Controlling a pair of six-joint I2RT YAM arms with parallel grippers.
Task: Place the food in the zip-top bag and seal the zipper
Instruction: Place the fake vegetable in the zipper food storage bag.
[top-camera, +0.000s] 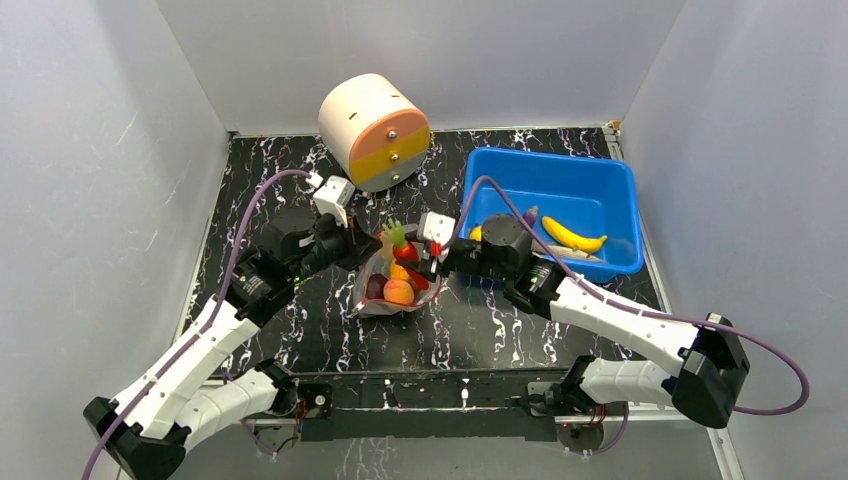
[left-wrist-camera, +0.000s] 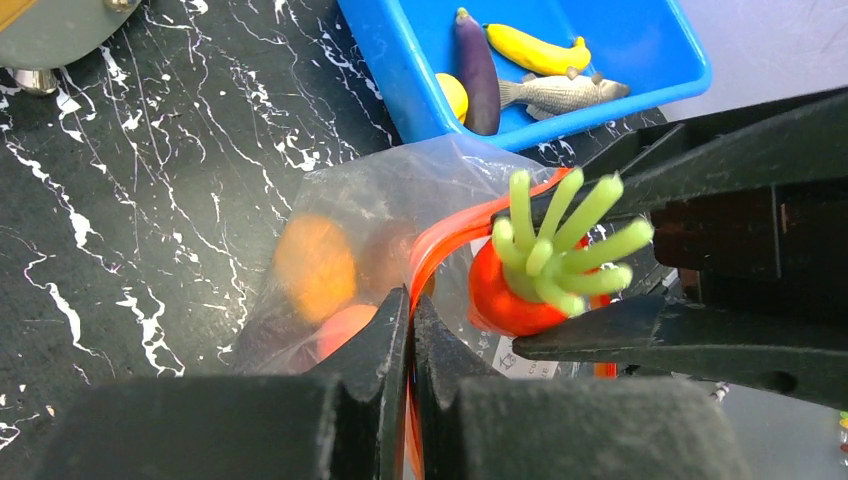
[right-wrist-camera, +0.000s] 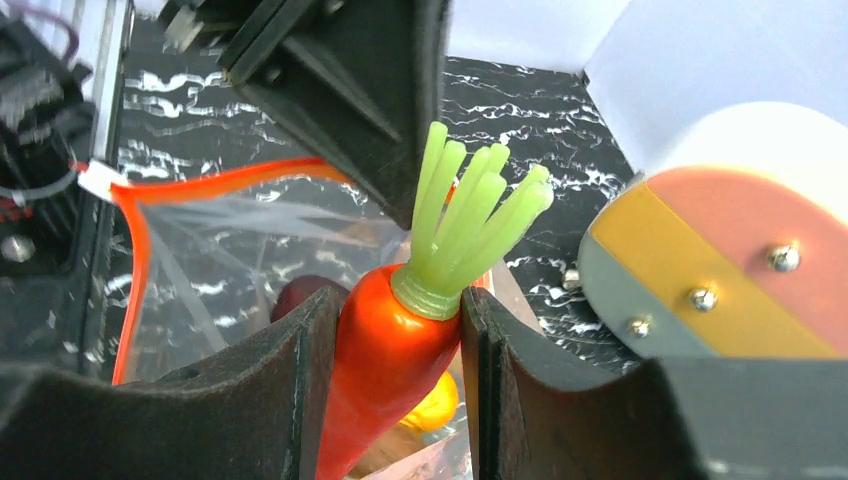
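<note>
While left gripper (left-wrist-camera: 410, 303) pinches zipper (left-wrist-camera: 441, 238), right gripper (right-wrist-camera: 398, 312) clamps carrot (right-wrist-camera: 383, 372).

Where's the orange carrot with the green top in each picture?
Top view: carrot mid-table, at the zip-top bag's mouth.
Left wrist view: carrot right of centre, green top facing the camera.
Right wrist view: carrot bottom centre, pinched in the right claw.
Shared landmark: the clear bag beneath it, in all three.

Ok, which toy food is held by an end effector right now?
The orange carrot, clamped in the right end effector at the mouth of the zip-top bag. The banana and eggplant lie loose in the blue bin.
</note>
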